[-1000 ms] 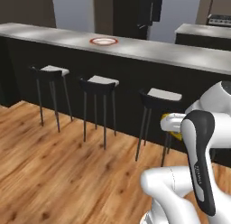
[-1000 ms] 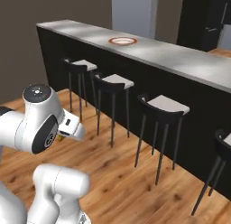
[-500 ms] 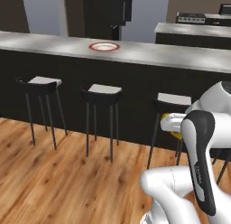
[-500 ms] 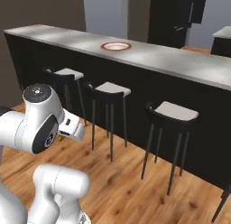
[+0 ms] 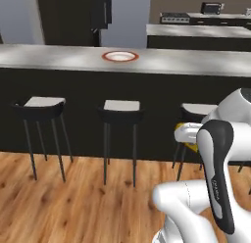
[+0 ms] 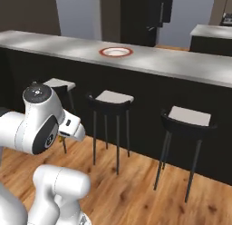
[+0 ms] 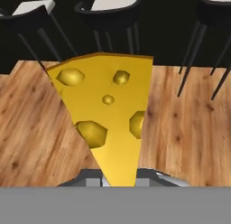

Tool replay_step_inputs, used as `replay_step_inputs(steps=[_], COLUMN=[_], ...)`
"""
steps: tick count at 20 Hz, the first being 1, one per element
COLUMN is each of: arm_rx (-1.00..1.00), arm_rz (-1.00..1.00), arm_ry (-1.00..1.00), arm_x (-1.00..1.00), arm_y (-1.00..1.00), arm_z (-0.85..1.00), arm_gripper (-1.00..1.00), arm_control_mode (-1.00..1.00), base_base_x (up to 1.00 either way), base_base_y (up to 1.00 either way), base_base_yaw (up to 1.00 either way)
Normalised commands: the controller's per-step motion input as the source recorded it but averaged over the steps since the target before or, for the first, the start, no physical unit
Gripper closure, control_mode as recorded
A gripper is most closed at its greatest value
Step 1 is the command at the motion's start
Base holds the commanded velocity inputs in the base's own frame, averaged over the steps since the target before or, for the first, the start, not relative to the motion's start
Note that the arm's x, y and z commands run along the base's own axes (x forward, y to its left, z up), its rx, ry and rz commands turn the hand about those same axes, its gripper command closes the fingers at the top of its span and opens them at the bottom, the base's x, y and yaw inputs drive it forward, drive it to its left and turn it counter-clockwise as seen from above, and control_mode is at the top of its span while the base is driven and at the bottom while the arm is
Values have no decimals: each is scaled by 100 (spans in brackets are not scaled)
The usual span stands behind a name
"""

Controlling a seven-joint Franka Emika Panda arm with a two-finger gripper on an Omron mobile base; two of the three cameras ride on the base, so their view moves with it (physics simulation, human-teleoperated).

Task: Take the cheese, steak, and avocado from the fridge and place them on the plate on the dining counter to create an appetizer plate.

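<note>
Closest to the hand camera, the cheese point(image 7: 106, 114), a yellow-orange wedge with rounded hole marks, is clamped in the gripper point(image 7: 118, 181), with its narrow tip pointing down between the fingers and its wide edge toward the stools. The fingertips themselves are hidden behind the wedge, so their exact contact cannot be seen, but the jaws are closed on the cheese. In the left base view a sliver of yellow shows beside the white wrist, low at the robot's right side, over the wooden floor point(image 5: 73, 203). Beyond the arm stands a row of black stools with grey seats: one stool point(image 5: 120, 112) sits near the middle of the left base view, with another stool point(image 5: 41, 107) to its left, both drawn up close to the black base of the dining counter point(image 5: 59, 58). On the counter's pale grey marbled top lies the plate point(image 5: 120, 56), round with a red-orange rim and whitish middle, well apart from the gripper. Farther back, behind the counter, rises the tall black fridge point(image 6: 145, 15), and to one side a second counter point(image 5: 196, 31) carries small appliances too distant to make out.
</note>
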Motion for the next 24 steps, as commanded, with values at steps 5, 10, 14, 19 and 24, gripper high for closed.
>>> replay_step_inputs(steps=[5, 10, 14, 19, 24], arm_rx=[0, 0, 0, 0, 0], arm_rz=[0, 0, 0, 0, 0], arm_ry=[0, 0, 0, 0, 0], arm_x=[0, 0, 0, 0, 0], arm_y=[0, 0, 0, 0, 0], arm_z=[0, 0, 0, 0, 0], arm_gripper=[100, 100, 100, 100, 100], arm_control_mode=[100, 100, 100, 100, 100], base_base_x=[76, 81, 95, 94, 78], base_base_y=[100, 100, 83, 54, 28], base_base_yaw=[-38, -37, -35, -30, -23])
